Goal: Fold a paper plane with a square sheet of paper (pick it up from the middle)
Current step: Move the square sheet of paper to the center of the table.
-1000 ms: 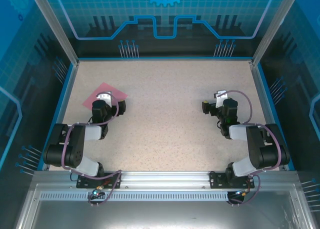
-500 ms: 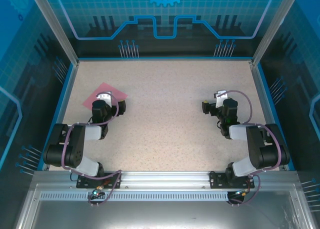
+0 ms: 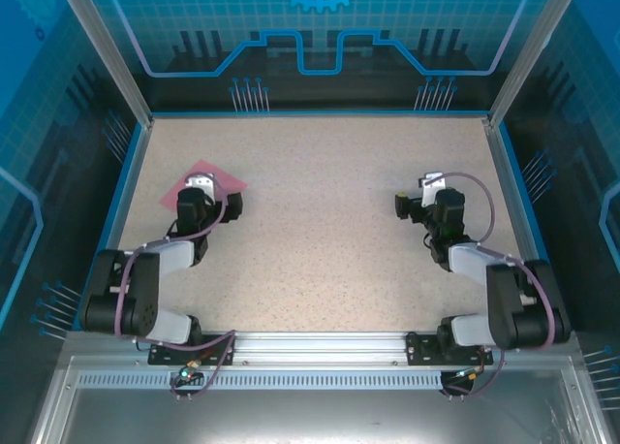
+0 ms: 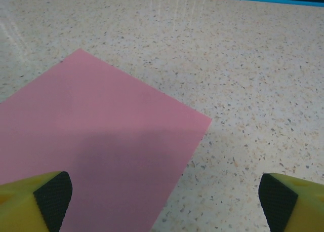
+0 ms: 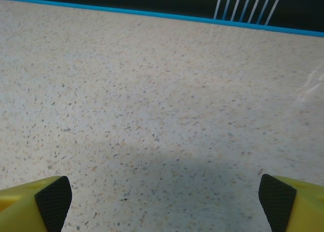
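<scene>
pink sheet on speckled table, beneath left tool

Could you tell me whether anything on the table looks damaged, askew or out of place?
Nothing looks damaged. The paper lies flat and uncreased on the table, but it is turned cornerwise to the table's edges and sits well left of centre, partly under the open left gripper.

Left hand and right hand both wide open

One square sheet of paper and two end effectors.
</scene>
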### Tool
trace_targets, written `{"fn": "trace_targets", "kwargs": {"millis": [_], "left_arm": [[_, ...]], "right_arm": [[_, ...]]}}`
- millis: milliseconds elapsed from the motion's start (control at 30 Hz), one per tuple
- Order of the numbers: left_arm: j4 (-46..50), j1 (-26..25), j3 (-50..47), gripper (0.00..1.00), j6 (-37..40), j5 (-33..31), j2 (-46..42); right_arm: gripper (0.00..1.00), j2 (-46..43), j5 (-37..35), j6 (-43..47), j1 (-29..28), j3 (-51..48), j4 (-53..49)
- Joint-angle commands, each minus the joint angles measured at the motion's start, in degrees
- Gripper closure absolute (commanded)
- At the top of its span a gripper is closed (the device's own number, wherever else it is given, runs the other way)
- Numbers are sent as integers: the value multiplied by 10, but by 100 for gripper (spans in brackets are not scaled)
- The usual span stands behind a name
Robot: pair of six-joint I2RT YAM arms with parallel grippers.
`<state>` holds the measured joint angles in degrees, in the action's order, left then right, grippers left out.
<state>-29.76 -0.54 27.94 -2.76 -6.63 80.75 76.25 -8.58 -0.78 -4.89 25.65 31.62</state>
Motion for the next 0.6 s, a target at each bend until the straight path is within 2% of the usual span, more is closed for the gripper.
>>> {"fn": "trace_targets", "kwargs": {"millis": [0,100,200,333,433,567], "left_arm": [[179,-1,81,1,-77,-49,-58],[324,-1,163,1,-153,-31,-60],[437,-8,232,1,-208,-22,-32],[473,-9,273,1,-251,81,17],[488,-9,306,1,-270,119,72],[501,-10,348,1,-300,83,141]], "right_arm": [[1,-54,-57,-45,-16,61,-136],[1,-60,-49,-117,-23,143,-294],[1,-52,-27,-153,-45,174,-348],[1,-38,-28,-201,-96,207,-390],[1,-12,-6,-233,-130,240,-429],[1,28,36,-266,-159,274,-450]]}}
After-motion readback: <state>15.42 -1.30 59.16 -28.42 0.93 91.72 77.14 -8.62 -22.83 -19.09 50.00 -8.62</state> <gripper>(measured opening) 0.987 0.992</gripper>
